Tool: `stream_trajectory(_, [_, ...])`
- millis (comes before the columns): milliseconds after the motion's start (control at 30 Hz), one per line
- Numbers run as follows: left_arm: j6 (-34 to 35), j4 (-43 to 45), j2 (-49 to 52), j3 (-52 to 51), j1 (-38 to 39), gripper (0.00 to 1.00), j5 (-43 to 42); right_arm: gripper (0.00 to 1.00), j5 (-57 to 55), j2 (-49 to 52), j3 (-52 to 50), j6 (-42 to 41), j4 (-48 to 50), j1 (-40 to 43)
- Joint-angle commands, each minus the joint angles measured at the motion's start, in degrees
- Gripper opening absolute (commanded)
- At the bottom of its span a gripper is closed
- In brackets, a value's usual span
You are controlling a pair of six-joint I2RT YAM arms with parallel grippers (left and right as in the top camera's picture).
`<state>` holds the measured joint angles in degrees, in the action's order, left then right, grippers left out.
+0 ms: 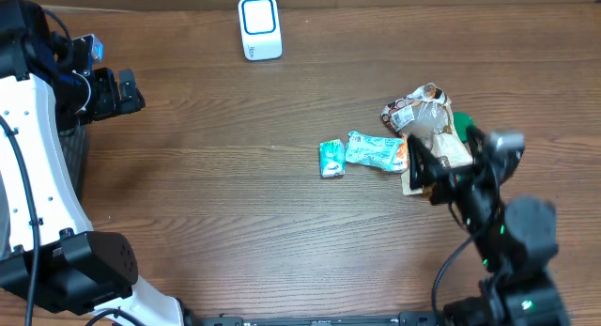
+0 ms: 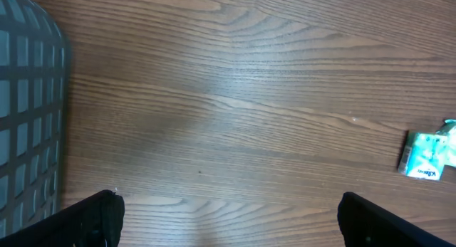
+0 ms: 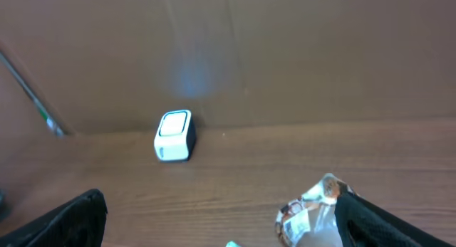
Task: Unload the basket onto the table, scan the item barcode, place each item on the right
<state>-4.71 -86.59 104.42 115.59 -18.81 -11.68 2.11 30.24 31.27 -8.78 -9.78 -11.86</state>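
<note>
Three packets [image 1: 376, 150] just beside right tool [image 1: 424, 171]

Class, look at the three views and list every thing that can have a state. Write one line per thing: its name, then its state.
left tool, open, holding nothing
right tool, open, holding nothing
scanner, standing upright, untouched
small green packet, lying flat, not gripped
teal bag, lying flat beside the green packet, not gripped
clear-wrapped pack, crumpled, lying down, not gripped
</note>
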Motion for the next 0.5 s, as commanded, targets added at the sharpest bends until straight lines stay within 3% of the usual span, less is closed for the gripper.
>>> stream_trajectory(0, [-0.9, 0.1, -0.2, 0.3, -0.2, 1.00, 0.1, 1.00, 0.6, -6.1, -8.1, 0.2, 4.7, 1.2])
stream_trajectory(467, [-0.9, 0.1, -0.2, 0.3, -0.2, 1.00, 0.1, 1.00, 0.5, -24.4, -28.6, 0.2, 14.1, 2.3])
